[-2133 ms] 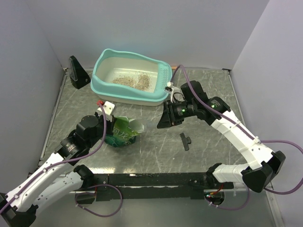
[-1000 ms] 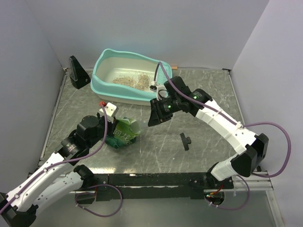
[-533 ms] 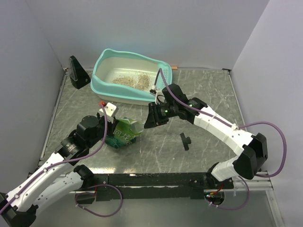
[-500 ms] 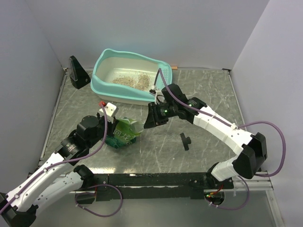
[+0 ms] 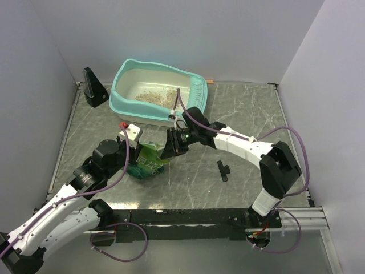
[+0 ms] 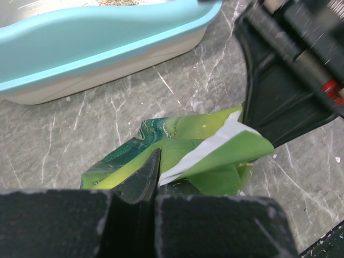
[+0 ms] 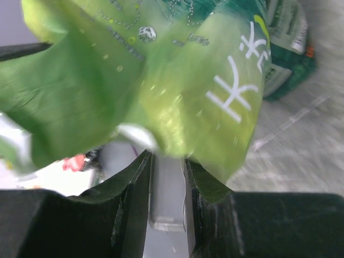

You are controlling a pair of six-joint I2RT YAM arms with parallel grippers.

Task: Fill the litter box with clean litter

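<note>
Both busy: left gripper (image 6: 156,161) pinches green pouch (image 6: 215,156); right gripper (image 7: 165,158) clamps whitish scoop handle (image 7: 166,199), rest hidden by pouch; marbled table (image 5: 239,103), plain walls (image 5: 171,34).

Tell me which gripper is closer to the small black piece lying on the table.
Right. The right gripper sits at the edge of the green pouch nearest the black piece; the left gripper grips its far side.

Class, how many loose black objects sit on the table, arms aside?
2: a wedge left of the litter box; a small piece right of centre. Others may be hidden.
</note>
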